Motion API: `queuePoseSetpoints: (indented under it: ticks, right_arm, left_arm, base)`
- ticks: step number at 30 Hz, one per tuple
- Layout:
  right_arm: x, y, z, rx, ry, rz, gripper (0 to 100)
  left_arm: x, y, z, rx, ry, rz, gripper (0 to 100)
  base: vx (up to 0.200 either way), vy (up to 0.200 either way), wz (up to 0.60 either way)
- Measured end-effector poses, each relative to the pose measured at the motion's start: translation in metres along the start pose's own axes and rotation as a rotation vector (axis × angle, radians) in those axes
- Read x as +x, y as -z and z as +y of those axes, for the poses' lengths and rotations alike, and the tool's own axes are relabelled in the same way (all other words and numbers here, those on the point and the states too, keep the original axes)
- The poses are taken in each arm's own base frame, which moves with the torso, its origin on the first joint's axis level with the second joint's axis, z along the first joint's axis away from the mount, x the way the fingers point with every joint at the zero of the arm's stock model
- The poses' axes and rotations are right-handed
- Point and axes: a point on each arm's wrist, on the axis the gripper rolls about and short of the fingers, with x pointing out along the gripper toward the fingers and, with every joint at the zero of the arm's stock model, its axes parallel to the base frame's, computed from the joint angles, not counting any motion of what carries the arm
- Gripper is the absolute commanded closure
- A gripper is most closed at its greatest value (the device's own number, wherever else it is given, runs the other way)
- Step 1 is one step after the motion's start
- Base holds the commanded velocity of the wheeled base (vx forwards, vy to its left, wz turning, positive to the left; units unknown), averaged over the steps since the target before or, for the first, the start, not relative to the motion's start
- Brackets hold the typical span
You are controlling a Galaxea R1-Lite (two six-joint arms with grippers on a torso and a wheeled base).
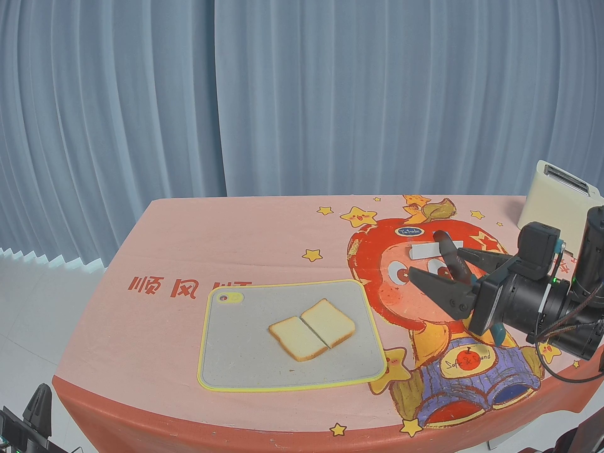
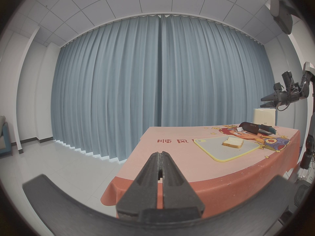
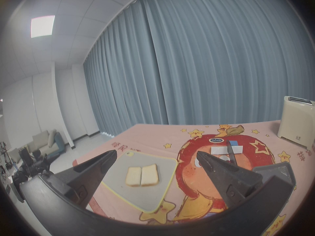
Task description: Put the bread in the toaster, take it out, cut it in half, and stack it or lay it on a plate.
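The bread (image 1: 313, 329) lies in two halves on the board (image 1: 239, 347). The halves touch along the cut and lie flat with the crumb up. From that I judge the cutting is done, and what is left is stacking the halves or laying them on a plate.

The right gripper (image 1: 434, 262) hovers above the table (image 1: 220, 234) with its fingers (image 1: 440, 287) spread wide and nothing between them. The tips point toward the board. The bread is well apart from them, lower and to their left, roughly along the line they point. That pose fits a gripper freed for its next pick. The wide gap would take a half by its edges.

The knife (image 1: 448, 246) lies on the table just behind those fingers, its blade end on a small white rest (image 1: 434, 250). It is probably put there to keep the blade off the cloth and clear of the board. The fingers hang well above it without touching it.

The toaster (image 1: 560, 206) stands back at the table's far right corner, behind the right wrist and well away from the fingertips. Its slot faces up.

The left gripper (image 2: 160, 158) is off the table's near-left side with its fingers (image 2: 147, 184) pressed together on nothing. The bread is far ahead of them, so this arm looks parked out of the way.
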Motion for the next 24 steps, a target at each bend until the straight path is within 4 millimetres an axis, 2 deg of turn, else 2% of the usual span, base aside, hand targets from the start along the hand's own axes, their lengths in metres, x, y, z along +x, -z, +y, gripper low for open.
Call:
queuePoseSetpoints:
  ticks: [6,12,24]
  right_arm:
    - [0.004,-0.009,0.004,-0.032,0.013,0.081,0]
    - [0.007,-0.022,0.012,-0.060,-0.007,0.081,0]
    - [0.026,-0.036,0.025,-0.087,-0.020,0.121,0]
  left_arm:
    - [0.000,0.000,0.000,0.000,0.000,0.000,100]
    - [0.000,0.000,0.000,0.000,0.000,0.000,100]
    - [0.000,0.000,0.000,0.000,0.000,0.000,100]
  base:
    - [0.000,0.000,0.00]
    - [0.000,0.000,0.00]
    - [0.000,0.000,0.00]
